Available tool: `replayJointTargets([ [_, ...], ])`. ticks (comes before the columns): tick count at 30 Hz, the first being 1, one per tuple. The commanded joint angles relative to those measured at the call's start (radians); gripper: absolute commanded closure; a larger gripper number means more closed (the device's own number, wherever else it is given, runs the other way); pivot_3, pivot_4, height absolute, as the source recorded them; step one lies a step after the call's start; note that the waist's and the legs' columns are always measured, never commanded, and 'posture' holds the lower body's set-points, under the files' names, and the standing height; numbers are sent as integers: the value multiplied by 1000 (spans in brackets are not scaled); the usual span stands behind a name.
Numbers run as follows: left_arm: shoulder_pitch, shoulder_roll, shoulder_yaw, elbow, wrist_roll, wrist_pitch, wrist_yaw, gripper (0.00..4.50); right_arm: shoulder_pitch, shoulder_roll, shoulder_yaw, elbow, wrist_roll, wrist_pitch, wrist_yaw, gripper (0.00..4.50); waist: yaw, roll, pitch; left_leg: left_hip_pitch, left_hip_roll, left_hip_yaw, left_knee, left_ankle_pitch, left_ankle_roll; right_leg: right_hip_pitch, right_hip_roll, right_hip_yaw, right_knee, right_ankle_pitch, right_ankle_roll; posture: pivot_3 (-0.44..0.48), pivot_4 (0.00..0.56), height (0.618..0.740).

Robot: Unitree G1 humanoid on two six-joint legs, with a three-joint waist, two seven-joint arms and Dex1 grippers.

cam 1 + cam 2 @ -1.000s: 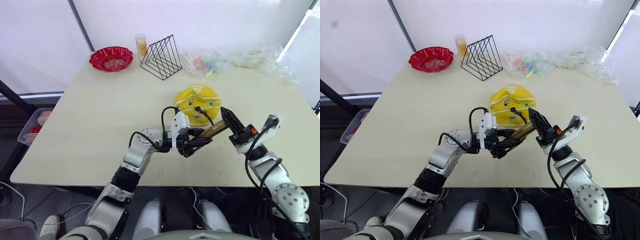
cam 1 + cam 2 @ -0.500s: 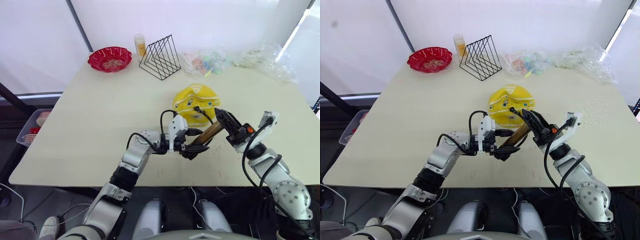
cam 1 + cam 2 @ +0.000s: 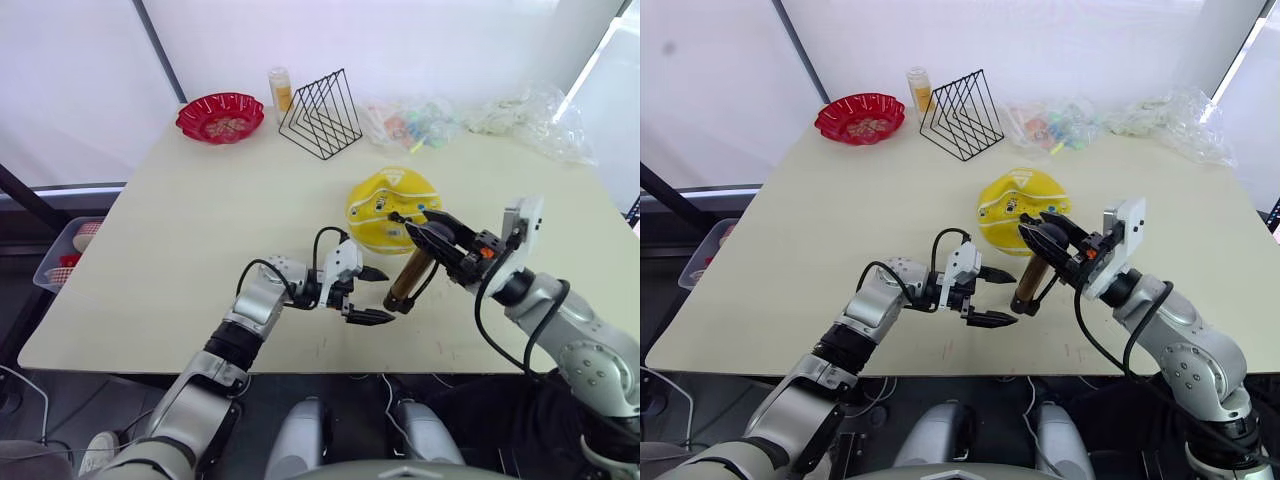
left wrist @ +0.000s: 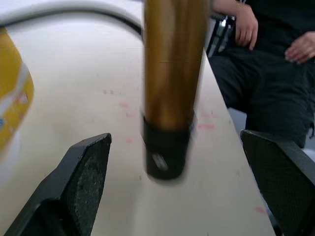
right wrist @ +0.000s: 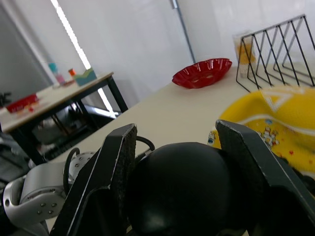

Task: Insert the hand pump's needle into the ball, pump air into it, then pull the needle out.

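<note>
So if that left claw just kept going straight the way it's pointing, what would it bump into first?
Most likely the pump. The left claw is open and points toward its lower black end, which sits between the fingers in the left wrist view. The gap between them is hard to judge.

A cream table (image 3: 190, 230) under white window blinds. At its far left sits a red fluted bowl (image 3: 221, 116). Just beside it, toward the middle, stand a small orange bottle (image 3: 282, 88) and a black wire rack (image 3: 322, 115). Crumpled clear plastic bags (image 3: 470, 118) lie along the far right edge. A seated person (image 4: 268, 54) in dark clothes is beyond the table's edge.
</note>
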Motion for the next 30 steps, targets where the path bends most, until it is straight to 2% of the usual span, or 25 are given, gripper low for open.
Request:
replayJointTargets([
  [1, -8, -2, -10, 3, 8, -21, -33, 51, -33, -21, 9, -67, -13, 3, 38, 2437, 1, 0, 0, -1, 0, 0, 0, 0, 0, -1, 0, 0, 0, 0, 0, 0, 150, 737],
  [10, -74, -59, -9, 151, 42, -104, -66, 51, -47, -61, 19, -63, -14, 26, 127, 2437, 2, -1, 0, -1, 0, 0, 0, 0, 0, -1, 0, 0, 0, 0, 0, 0, 150, 737],
  [13, -100, -74, -7, 197, 43, -126, -94, 929, -48, -63, 19, -60, -15, 30, 144, 2437, 1, -1, 0, -1, -1, 0, 0, 0, 0, -1, 0, 0, 0, 0, 0, 0, 150, 737],
  [16, -116, -83, -12, 231, 62, -155, -104, 2300, -45, -61, 20, -58, -22, 30, 155, 2437, -1, -1, 0, -2, -1, 1, 0, 0, 0, -1, 0, 1, 0, 0, 0, 0, 150, 737],
  [30, -126, -109, 12, 288, 80, -209, -110, 2300, -18, -51, 13, -53, -50, 19, 190, 2437, 1, -1, 1, -2, 0, 0, 0, 0, 0, -1, 0, 0, 0, 0, 0, 0, 150, 737],
])
